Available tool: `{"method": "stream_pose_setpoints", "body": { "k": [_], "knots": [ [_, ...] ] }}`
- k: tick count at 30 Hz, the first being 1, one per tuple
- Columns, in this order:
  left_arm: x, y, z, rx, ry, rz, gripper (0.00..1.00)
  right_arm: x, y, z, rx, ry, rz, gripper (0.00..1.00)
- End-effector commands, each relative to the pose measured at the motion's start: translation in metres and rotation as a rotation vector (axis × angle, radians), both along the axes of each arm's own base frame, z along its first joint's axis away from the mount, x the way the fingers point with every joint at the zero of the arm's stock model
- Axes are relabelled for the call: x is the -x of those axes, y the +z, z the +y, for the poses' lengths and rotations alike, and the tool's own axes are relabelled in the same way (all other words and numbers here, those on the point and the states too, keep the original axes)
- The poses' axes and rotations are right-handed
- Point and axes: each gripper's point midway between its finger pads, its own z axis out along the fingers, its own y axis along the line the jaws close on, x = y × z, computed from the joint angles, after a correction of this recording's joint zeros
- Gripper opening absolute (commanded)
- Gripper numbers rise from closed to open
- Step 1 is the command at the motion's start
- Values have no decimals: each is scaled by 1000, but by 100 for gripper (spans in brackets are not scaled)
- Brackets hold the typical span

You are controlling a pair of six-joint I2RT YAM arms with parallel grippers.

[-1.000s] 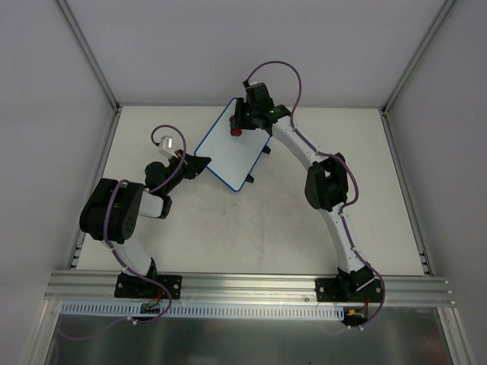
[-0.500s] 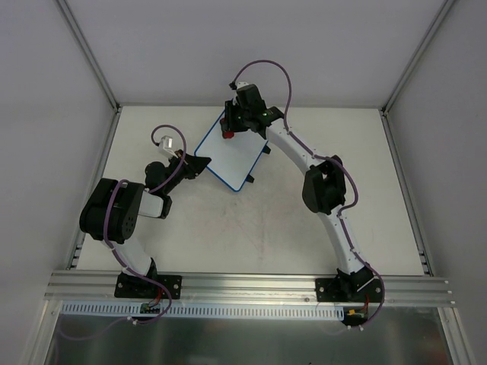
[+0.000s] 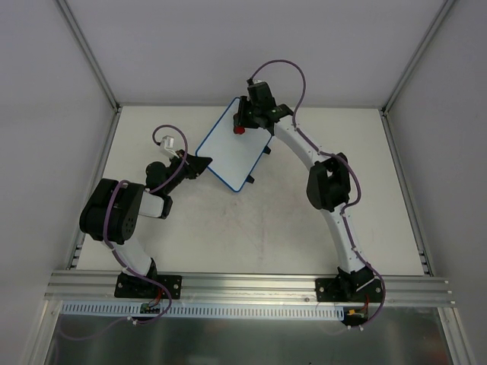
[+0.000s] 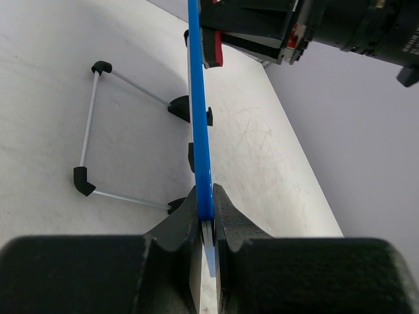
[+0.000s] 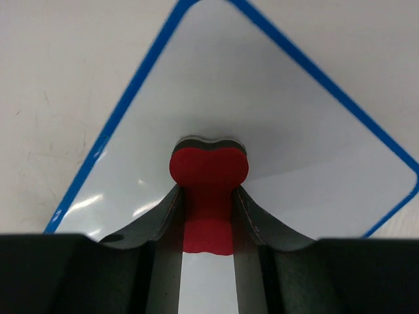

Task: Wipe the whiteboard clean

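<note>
Our right gripper (image 3: 242,122) has swung back rightward over the whiteboard (image 3: 228,156). It is clenched on the red eraser (image 5: 208,171), which presses the white face near its far edge. Our left gripper (image 4: 205,196) pinches the board's blue rim, toward the far middle of the table (image 3: 266,228).

Back rightward across whiteboard (image 3: 232,156): right hand (image 3: 239,125) with eraser (image 3: 238,131).

left wrist: whiteboard (image 4: 200,131) edge-on, face unseen, top cut off at 12 o'clock | right wrist: eraser (image 5: 208,167) flanks hidden by right gripper (image 5: 208,196) at 6 o'clock | top: whiteboard's 12 o'clock corner covered
</note>
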Motion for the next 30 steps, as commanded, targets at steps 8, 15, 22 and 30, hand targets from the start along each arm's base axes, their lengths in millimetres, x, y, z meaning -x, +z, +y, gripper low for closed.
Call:
{"method": "stream_pose_setpoints", "body": {
  "k": [8, 15, 22, 30],
  "knots": [
    [32, 76, -32, -16, -173, -417, 0, -25, -53, -47, -104, -191, 197, 0],
    [35, 78, -37, -29, -188, -438, 0, -22, -23, -34, -146, -104, 145, 0],
    [39, 80, -44, -41, -226, -462, 0, -7, 17, -4, -130, 30, 25, 0],
    [43, 81, -49, -54, -258, -483, 0, 17, 48, 30, -112, 183, -75, 0]
  ]
}}
